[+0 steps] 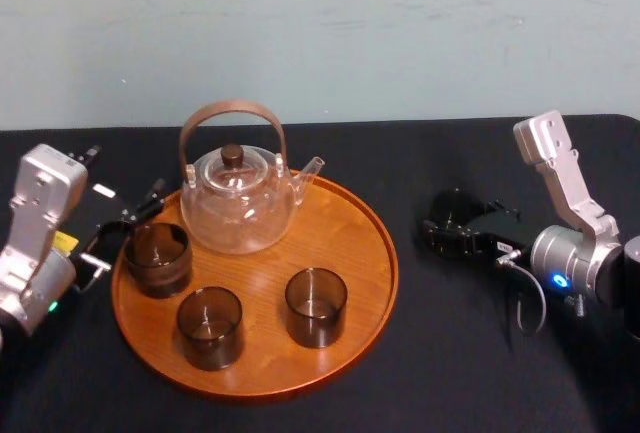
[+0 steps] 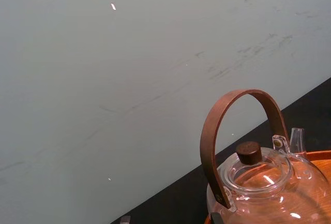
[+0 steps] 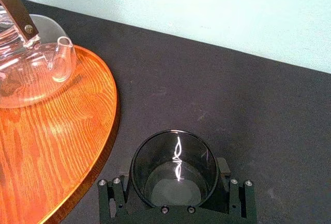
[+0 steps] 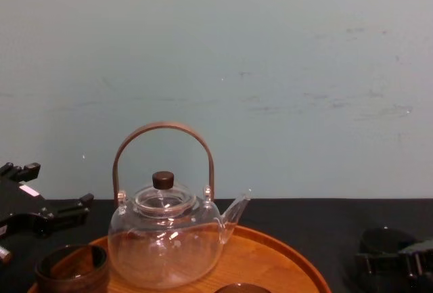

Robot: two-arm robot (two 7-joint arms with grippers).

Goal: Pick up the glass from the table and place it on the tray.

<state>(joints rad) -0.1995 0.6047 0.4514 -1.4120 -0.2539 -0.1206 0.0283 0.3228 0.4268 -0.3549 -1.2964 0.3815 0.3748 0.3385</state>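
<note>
Open around the glass (image 3: 173, 154), the jaws of my right gripper (image 3: 174, 188) stand at its two opposite sides. The glass is a dark, smoky cylinder, and from my right wrist I look straight down through its open mouth to a bare bottom. It sits over the black worktop (image 1: 470, 353), just beside the right rim of the tray (image 1: 350, 243) and not on it; I cannot tell whether its base touches the cloth. The round orange-brown tray carries a clear teapot (image 1: 238, 208) at its rear, with a brown hoop handle (image 1: 232, 108), a dark knob (image 1: 232, 154) on its lid and its spout pointing to my right; the wood grain shows through its walls. Three more dark glasses stand upright on the tray: the left tumbler (image 1: 157, 258) by the left rim, the front tumbler (image 1: 209, 326) nearest me, and the third tumbler (image 1: 316, 305) to the right of that one. All three are apart from one another, and I see nothing inside them but their own tint. My left gripper (image 1: 122, 233) hovers above the tray's left edge, just beside the left tumbler, its jaws spread and released. A white sticker (image 1: 104, 191) and a yellow tag (image 1: 65, 243) sit on that arm, but any print is too small to read.
</note>
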